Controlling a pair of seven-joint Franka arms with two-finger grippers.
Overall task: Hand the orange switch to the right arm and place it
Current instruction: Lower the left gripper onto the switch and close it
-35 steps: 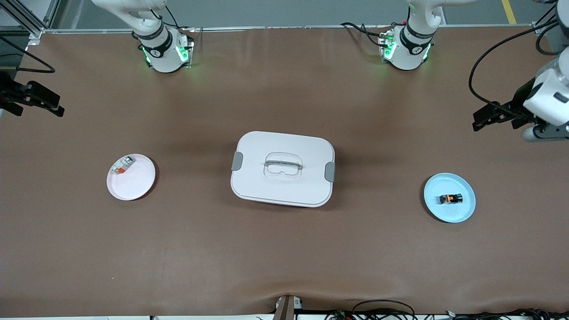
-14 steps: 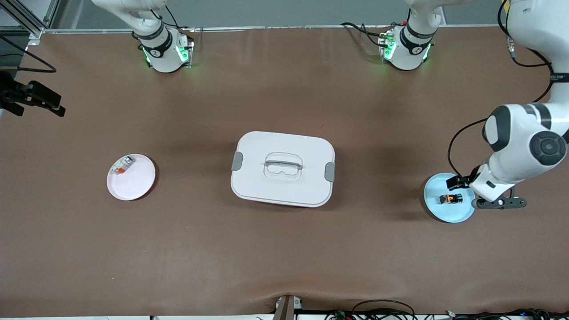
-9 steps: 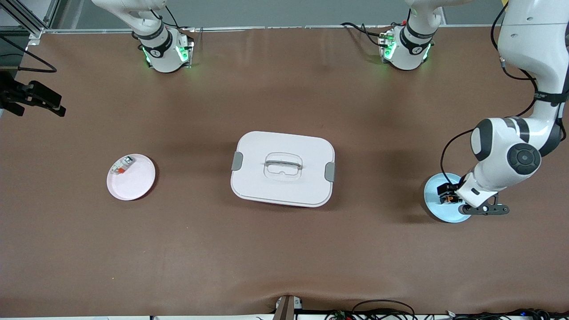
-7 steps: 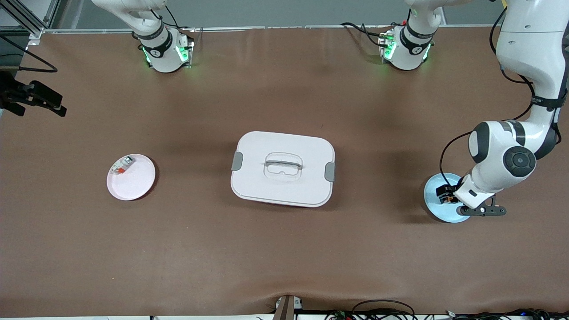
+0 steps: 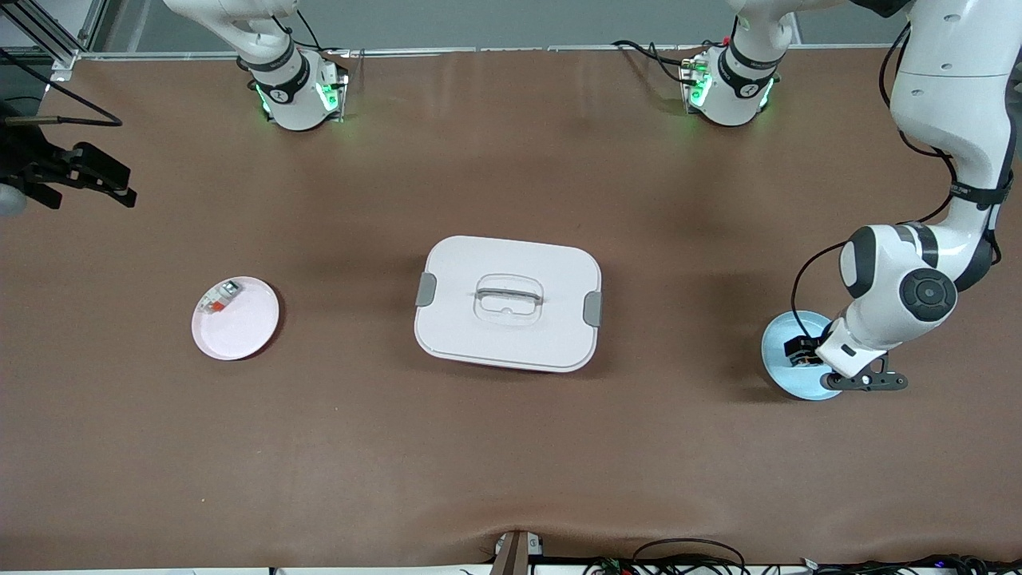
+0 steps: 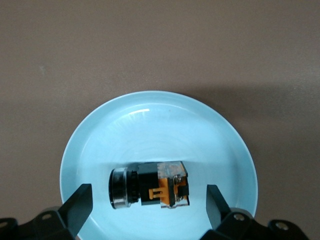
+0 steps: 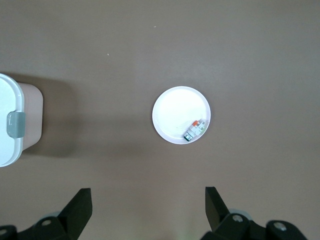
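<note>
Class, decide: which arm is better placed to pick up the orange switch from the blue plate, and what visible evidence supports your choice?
Left. The left gripper hangs open right over the blue plate, its fingers either side of the orange switch. The right gripper waits open at the right arm's end of the table.

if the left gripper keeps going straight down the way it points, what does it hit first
Most likely the small black switch with the orange face, lying on the round light blue plate. The left gripper points down with its open fingers on either side of it; height above the plate is unclear.
</note>
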